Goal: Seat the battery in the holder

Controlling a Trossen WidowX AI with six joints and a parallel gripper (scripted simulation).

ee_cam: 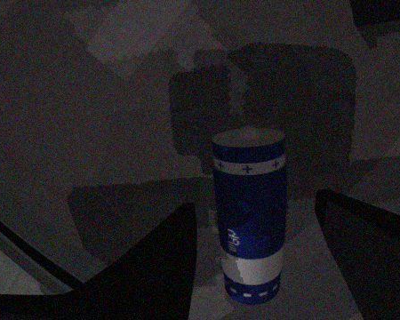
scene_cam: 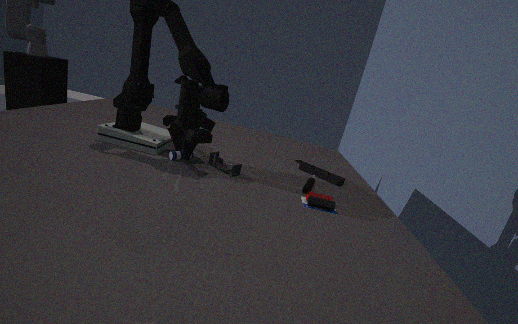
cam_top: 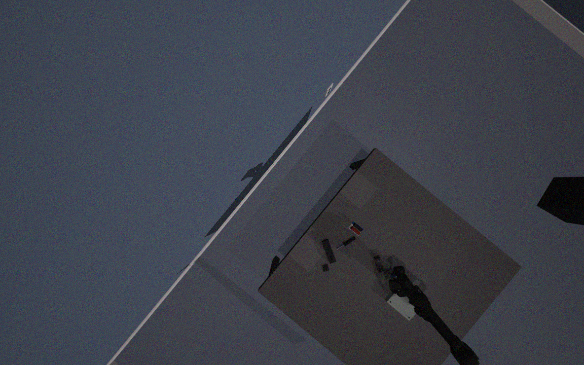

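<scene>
The tool (cam_top: 396,274) (scene_cam: 187,155) (ee_cam: 256,208) is low over the counter (cam_top: 457,254) (scene_cam: 196,249) (ee_cam: 133,111), its fingers parted on either side of the battery (scene_cam: 175,155) (ee_cam: 250,209); the wrist view shows a gap at each side, so it is released and grasps nothing. The battery, blue with white bands, lies on its side on the counter, outside the holder (cam_top: 378,264) (scene_cam: 224,166); its plus-marked end is at the top of the wrist view, its minus-marked end at the bottom. The holder stands near the tool in the exterior view; the pale base plate (cam_top: 398,306) (scene_cam: 130,139) is on the other side. Farther off lie a screwdriver (cam_top: 349,241) (scene_cam: 308,185), a long dark object (cam_top: 328,250) (scene_cam: 321,173), and a red piece (cam_top: 355,230) (scene_cam: 319,196) beside a dark cylinder (scene_cam: 320,203).
</scene>
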